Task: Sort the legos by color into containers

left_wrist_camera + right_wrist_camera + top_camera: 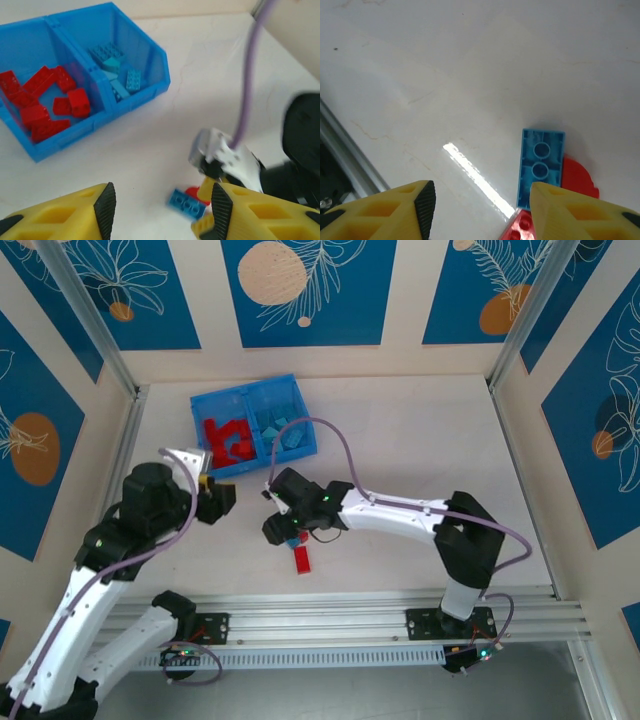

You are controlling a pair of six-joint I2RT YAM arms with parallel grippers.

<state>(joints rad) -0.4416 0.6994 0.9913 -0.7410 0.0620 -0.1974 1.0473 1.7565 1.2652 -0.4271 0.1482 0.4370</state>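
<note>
The blue bin holds red legos in its left compartment and light blue legos in its right one. On the table in front of it a loose blue brick lies studs down, beside a flat red brick and a rounded red piece. My right gripper hovers low over them, open, its right finger at the blue brick's edge. My left gripper hangs open and empty to the left.
The metal rail carrying both arm bases runs along the near table edge. Patterned walls enclose the table at the back and sides. A purple cable arcs over the table just right of the bin.
</note>
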